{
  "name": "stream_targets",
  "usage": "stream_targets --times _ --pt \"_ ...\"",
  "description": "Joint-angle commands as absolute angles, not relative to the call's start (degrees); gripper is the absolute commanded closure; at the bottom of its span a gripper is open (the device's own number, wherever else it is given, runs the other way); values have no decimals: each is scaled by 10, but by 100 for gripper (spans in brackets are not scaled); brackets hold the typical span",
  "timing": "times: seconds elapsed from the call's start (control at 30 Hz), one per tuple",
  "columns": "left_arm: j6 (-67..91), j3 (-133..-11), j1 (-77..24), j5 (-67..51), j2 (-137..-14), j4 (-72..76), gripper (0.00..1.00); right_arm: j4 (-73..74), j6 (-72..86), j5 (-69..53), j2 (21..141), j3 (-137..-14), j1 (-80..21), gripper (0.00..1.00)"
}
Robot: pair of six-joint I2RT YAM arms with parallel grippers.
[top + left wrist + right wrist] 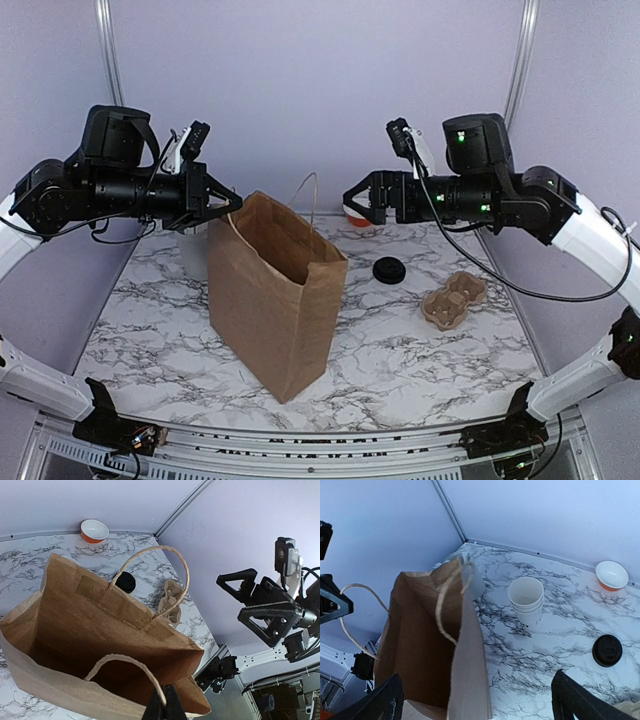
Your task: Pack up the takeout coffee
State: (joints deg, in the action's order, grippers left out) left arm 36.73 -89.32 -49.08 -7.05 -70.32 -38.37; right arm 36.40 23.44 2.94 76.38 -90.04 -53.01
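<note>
A stack of white paper cups (526,600) stands upright on the marble table, behind the brown paper bag (275,295); it is hidden in the top view. One black lid (389,269) lies flat to the bag's right, and it also shows in the right wrist view (607,650). The bag stands open. My left gripper (235,203) is at its top left edge, shut on one of its paper handles (150,672). My right gripper (357,198) is open and empty, held high over the back right, looking down at the bag (430,645) and the cups.
A cardboard cup carrier (454,299) lies on the right. An orange-and-white bowl (357,217) sits at the back wall. A grey-white canister (472,577) stands behind the bag's left side. The bag's other handle (310,195) sticks up.
</note>
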Motion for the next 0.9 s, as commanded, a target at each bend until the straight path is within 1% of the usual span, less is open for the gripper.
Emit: stream_targets --times 0.0,0.17,0.4,0.5,0.63,0.73,0.87 --pt "357 -898 -493 -79 -681 -362 100 386 265 61 726 -875 -468 0" --pt "348 -896 -493 -95 -677 -354 100 400 255 67 710 -820 -373 1" --pt "330 -911 -492 -129 -678 -348 100 385 213 81 703 -658 -209 0" --pt "320 -916 -491 -148 -683 -348 100 341 201 83 705 -591 -183 0" --pt "309 -922 -486 -168 -691 -350 100 277 171 26 724 -535 -142 0" --pt "303 -925 -480 -174 -693 -350 100 215 154 -22 741 -500 -110 1" --pt "299 -926 -475 -180 -692 -350 100 165 135 -28 766 -483 -101 0"
